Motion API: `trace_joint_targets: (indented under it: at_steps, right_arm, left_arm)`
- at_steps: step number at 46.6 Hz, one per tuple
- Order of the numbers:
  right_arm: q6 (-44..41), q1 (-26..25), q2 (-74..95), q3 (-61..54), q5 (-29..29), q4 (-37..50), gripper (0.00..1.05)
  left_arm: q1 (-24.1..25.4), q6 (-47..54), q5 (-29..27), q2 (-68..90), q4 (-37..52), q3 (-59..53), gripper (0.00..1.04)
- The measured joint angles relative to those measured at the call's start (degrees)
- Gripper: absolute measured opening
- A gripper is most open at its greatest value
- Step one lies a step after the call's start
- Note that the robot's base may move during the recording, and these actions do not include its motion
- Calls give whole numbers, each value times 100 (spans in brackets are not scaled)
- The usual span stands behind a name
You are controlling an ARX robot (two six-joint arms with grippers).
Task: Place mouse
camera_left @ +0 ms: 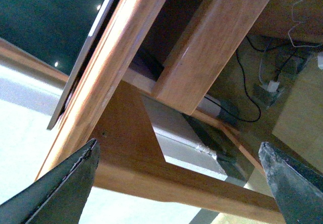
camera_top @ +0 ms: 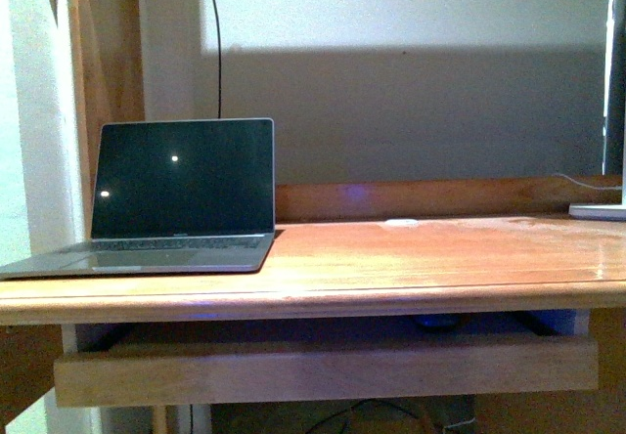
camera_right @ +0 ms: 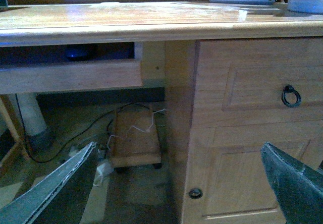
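Note:
The mouse (camera_top: 437, 322) is a small dark dome in the pull-out tray (camera_top: 323, 368) under the desk top, mostly hidden by the tray's front board. It also shows in the right wrist view (camera_right: 78, 54), dim in the tray's shadow. Neither arm shows in the front view. My left gripper (camera_left: 177, 144) is open and empty, low beside the desk's left end, looking up at the desk edge (camera_left: 116, 57) and the tray (camera_left: 217, 42). My right gripper (camera_right: 178, 145) is open and empty, low in front of the desk's cabinet door (camera_right: 242, 173).
An open laptop (camera_top: 181, 195) with a dark screen stands on the desk top (camera_top: 411, 258) at the left. A lamp base (camera_top: 599, 211) sits at the far right. A drawer with a ring handle (camera_right: 290, 96) is on the right. A wooden trolley (camera_right: 135, 141) and cables lie under the desk.

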Motion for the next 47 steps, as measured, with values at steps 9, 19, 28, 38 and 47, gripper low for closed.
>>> trace_joint_targets:
  at_steps: [9,19,28,38,47]
  right_arm:
    - [0,0,0,0,0,0,97]
    - [0,0,0,0,0,0,97]
    - [0,0,0,0,0,0,97]
    - [0,0,0,0,0,0,97]
    - [0,0,0,0,0,0,97]
  left_arm:
    - [-155,721,332,822,284,516,97]
    - [-348,1257,361,1456,352,1198,97]
    - [-452,1633,339,2009,175,1729,97]
    - [-573,1971,343,2594,-33,2275,97]
    - [-632,2306,341,2918,-297,2791,97]
